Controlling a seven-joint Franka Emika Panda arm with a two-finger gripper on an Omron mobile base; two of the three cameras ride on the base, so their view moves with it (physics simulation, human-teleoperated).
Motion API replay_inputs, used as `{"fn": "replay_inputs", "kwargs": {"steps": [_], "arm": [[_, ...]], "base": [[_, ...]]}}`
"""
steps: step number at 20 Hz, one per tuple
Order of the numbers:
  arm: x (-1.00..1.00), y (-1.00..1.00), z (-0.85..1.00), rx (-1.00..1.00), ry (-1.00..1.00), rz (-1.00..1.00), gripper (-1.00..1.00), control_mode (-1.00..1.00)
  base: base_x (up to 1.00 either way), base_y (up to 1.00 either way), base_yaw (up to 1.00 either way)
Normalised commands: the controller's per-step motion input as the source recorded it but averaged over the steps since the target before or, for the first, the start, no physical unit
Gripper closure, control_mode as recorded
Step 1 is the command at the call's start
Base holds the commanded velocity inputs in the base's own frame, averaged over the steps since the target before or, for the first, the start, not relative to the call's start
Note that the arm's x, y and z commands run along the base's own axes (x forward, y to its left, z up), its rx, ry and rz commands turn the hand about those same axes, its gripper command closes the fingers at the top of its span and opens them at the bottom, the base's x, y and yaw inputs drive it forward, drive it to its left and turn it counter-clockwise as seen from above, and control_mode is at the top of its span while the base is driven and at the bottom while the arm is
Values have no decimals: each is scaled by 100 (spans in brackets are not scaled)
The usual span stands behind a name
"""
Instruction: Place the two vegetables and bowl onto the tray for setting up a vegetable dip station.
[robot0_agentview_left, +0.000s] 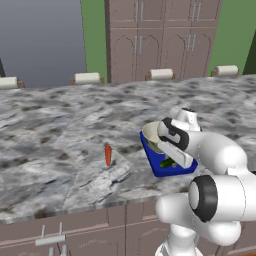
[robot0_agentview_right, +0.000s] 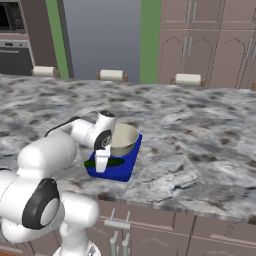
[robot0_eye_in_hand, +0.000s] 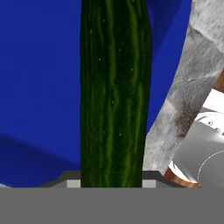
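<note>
Hand (robot0_agentview_right: 101, 162) reaching down over near end of tray, fingers clamping dark green vegetable (robot0_eye_in_hand: 114, 92) just above tray floor. Marble worktop (robot0_agentview_left: 60, 120) carrying everything. Blue tray (robot0_agentview_right: 121, 171) sitting near worktop's front edge. Cream bowl (robot0_agentview_right: 124, 139) resting on tray's far half, just beyond hand. Green vegetable lying crosswise over tray's near half. Carrot (robot0_agentview_left: 108, 155) lying on worktop, well apart from tray, to its left.

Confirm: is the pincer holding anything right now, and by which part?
Looks like the pincer is shut on the dark green vegetable, gripping it near its middle, low over the blue tray. The contact itself is visible.
</note>
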Motion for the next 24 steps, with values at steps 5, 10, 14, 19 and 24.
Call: {"fn": "replay_inputs", "kwargs": {"steps": [5, 10, 14, 19, 24], "arm": [[10, 0, -1, 0, -3, -1, 100, -100], [15, 0, 0, 0, 0, -5, 100, -100], [15, 0, 0, 0, 0, -5, 100, -100], [13, -1, 0, 0, 0, -4, 100, -100], [9, -1, 0, 0, 0, -1, 100, -100]], "base": [[0, 0, 0], [0, 0, 0], [0, 0, 0], [0, 0, 0], [0, 0, 0]]}}
